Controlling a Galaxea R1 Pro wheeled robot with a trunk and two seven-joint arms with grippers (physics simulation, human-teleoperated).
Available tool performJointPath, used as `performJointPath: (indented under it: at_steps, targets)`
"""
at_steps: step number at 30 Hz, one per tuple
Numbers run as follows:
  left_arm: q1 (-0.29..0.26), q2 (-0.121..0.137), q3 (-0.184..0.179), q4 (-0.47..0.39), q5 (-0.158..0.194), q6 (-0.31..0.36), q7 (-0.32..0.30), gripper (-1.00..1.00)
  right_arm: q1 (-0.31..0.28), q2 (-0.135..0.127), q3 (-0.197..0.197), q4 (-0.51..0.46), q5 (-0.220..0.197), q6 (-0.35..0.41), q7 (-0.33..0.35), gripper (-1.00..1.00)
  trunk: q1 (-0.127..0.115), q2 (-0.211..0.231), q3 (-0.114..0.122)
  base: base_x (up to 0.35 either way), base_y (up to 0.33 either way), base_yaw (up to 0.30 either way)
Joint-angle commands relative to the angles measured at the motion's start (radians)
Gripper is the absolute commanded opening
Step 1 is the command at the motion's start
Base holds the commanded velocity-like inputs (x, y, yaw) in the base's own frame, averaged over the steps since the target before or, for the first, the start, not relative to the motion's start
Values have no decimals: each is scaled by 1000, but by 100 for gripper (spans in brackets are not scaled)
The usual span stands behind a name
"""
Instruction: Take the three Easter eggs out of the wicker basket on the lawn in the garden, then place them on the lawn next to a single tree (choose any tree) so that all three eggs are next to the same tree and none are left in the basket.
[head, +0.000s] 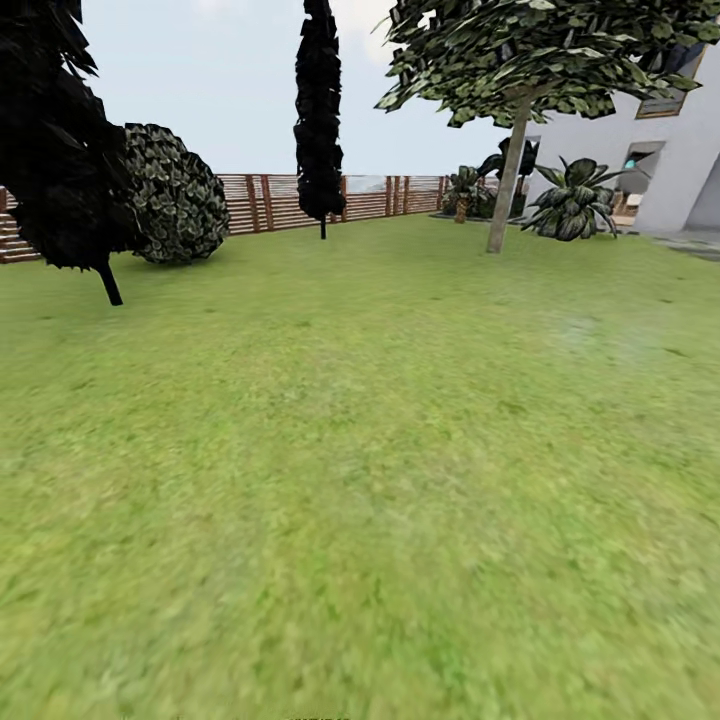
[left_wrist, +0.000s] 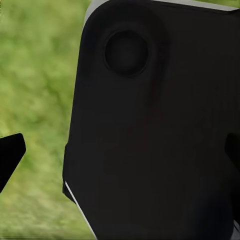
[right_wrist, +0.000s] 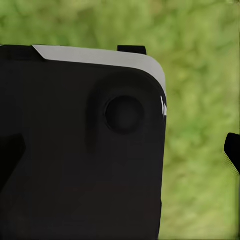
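Note:
The lawn (head: 360, 480) spreads wide and green across the head view. A tree (head: 508, 170) with a slim grey-beige trunk and a low speckled canopy stands at the far right of the grass. The Easter eggs and the wicker basket are out of view. In the left wrist view my left gripper (left_wrist: 120, 155) is open, one dark fingertip (left_wrist: 10, 156) at each edge of the picture, with nothing held. My right gripper (right_wrist: 120, 150) is open too, its fingertip (right_wrist: 232, 150) over the grass. A black panel of my own body lies behind both.
A ball-shaped bush (head: 175, 195) and a dark tree (head: 60, 150) stand far left. A narrow dark cypress (head: 319, 110) rises before the slat fence (head: 280, 200). Broad-leaved plants (head: 575, 200) and a grey house wall (head: 670, 150) sit far right.

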Motion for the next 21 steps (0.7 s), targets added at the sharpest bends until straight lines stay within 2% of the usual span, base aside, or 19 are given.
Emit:
performJointPath:
  at_steps: [1, 21]
  targets:
    - [0, -1, 3, -1, 1, -1, 2, 100, 0, 0, 2, 1, 0, -3, -1, 100, 0, 0, -1, 0, 0, 277]
    - [0, -1, 3, -1, 1, -1, 2, 100, 0, -1, 2, 1, 1, -3, -1, 100, 0, 0, -15, 0, 0, 277]
